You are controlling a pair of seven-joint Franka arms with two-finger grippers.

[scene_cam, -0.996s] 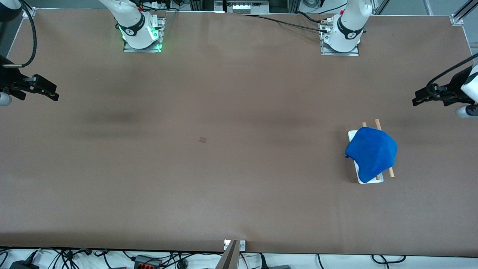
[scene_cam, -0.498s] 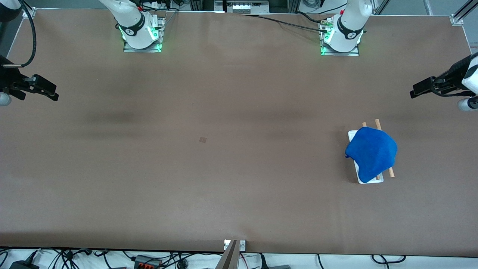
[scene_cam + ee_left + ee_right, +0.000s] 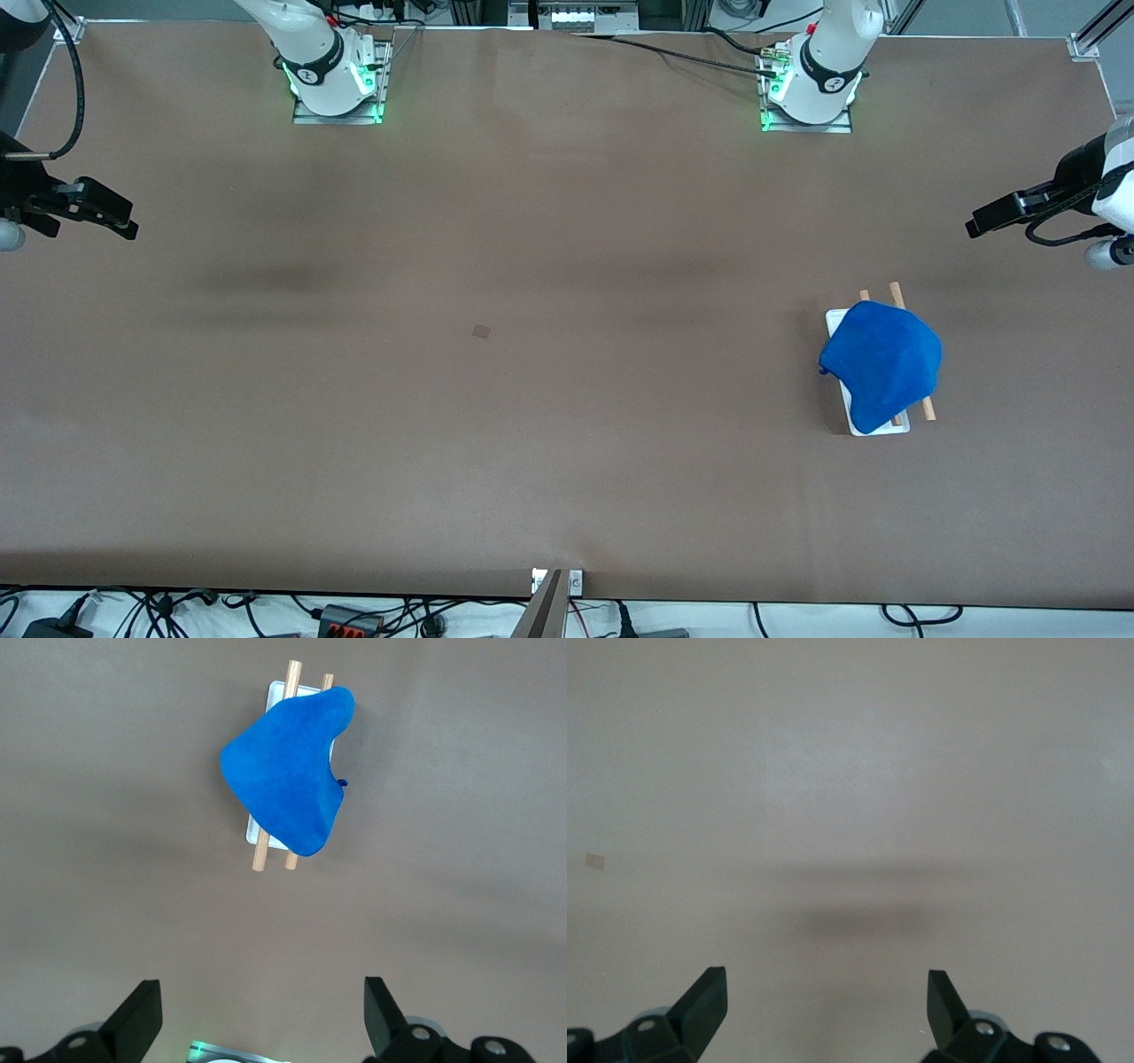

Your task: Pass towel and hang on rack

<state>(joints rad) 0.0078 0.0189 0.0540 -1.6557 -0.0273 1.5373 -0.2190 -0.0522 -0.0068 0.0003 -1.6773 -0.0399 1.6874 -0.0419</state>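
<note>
towel (image 3: 883, 361): is being held up by the rack (image 3: 877, 425), draped over both rods, at the left arm's end of the table (image 3: 532, 399)
left gripper (image 3: 262, 1019): is being held high, jaws wide, nothing gripped
right gripper (image 3: 825, 1005): is being held spread over bare table, nothing gripped

Left gripper (image 3: 977, 225) has turned a little, still pointing down.

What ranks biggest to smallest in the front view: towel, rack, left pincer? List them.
1. towel, the widest blue patch.
2. rack, mostly hidden beneath the towel, so its rank is unsure.
3. left pincer, open, raised nearer the camera, so also unsure.
</note>
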